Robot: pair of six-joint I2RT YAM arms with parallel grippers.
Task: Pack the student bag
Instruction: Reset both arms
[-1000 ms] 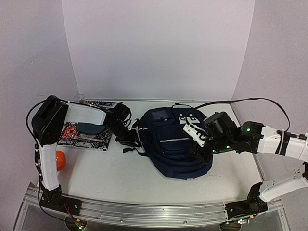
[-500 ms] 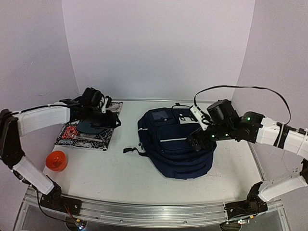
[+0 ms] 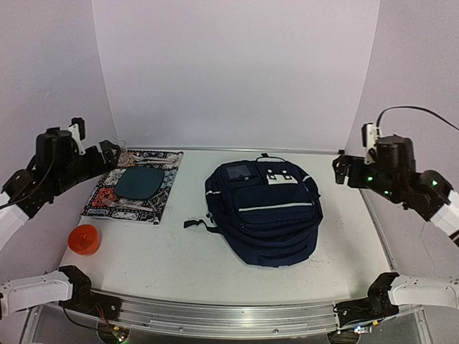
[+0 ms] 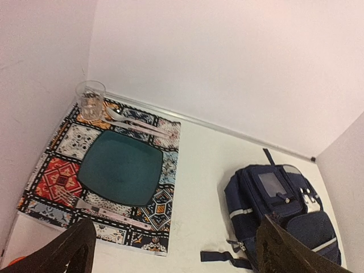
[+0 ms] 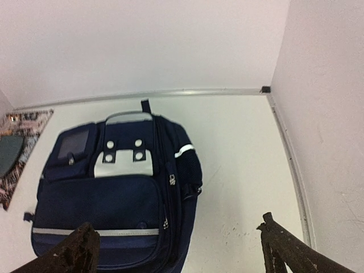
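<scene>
student bag (image 3: 264,211) lying flat, untouched | left gripper (image 4: 173,244) jaws spread wide, empty, up by the placemat (image 3: 133,195) | right gripper (image 5: 176,239) also wide and empty, right of bag

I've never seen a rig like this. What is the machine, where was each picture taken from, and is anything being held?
It is a robot: a left arm and a right arm bolted at a table's near edge. The wide picture is from a camera above and behind them; the other two are from cameras on the wrists, dark fingers showing at the bottom. On the table lie a navy backpack, a patterned placemat carrying a teal plate, a glass and cutlery, and an orange object. The left hand and right hand are raised at the sides, open, holding nothing.
</scene>
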